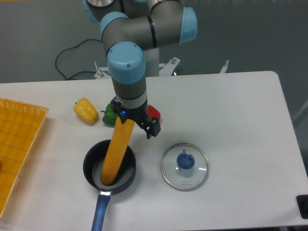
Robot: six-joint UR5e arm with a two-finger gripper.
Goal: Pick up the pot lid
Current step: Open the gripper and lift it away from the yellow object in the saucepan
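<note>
Beside the black pan point(126, 174), the pot lid point(196, 176) lies on the table point(240, 125), to the right of the pincer point(137, 119) and nearer the camera. The pincer's fingers stand apart.

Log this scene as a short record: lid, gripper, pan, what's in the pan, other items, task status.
lid: clear glass lid with blue knob, lying on the table, right of the pan in the picture
gripper: open gripper, away from the lid
pan: black pan, blue handle toward the camera
in pan: long orange object, far end sticking out past the rim
other items: yellow object, green object, red object, orange bin
task status: lid not picked up
</note>
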